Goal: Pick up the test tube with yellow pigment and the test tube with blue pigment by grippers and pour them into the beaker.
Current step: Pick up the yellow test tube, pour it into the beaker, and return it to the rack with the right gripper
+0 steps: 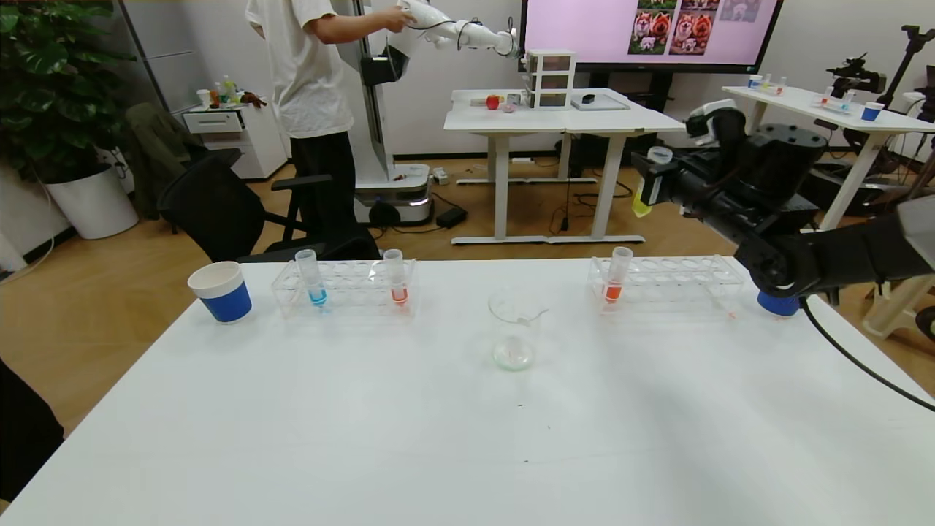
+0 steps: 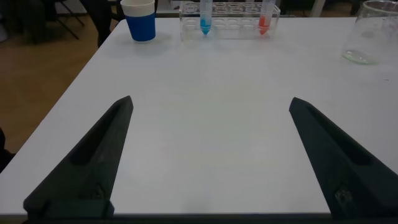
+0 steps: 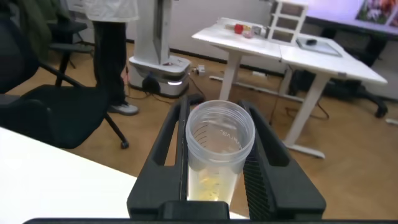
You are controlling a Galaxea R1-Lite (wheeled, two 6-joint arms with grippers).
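Note:
My right gripper [image 1: 652, 183] is raised high above the table's far right side and is shut on the test tube with yellow pigment [image 1: 642, 203]. In the right wrist view the gripper [image 3: 214, 115] clamps the open-topped tube [image 3: 219, 140], with yellow liquid at its bottom. The test tube with blue pigment [image 1: 315, 281] stands in the left clear rack [image 1: 350, 298]; it also shows in the left wrist view [image 2: 204, 17]. The beaker [image 1: 515, 329] stands at the table's middle, apart from both grippers. My left gripper [image 2: 211, 102] is open and empty, low over the near table.
An orange-red tube [image 1: 397, 281] shares the left rack. Another orange-red tube [image 1: 616, 281] stands in the right rack [image 1: 679, 288]. A blue-and-white paper cup [image 1: 221, 292] stands at the far left. A second cup [image 1: 777, 304] is partly hidden behind my right arm. A person stands beyond the table.

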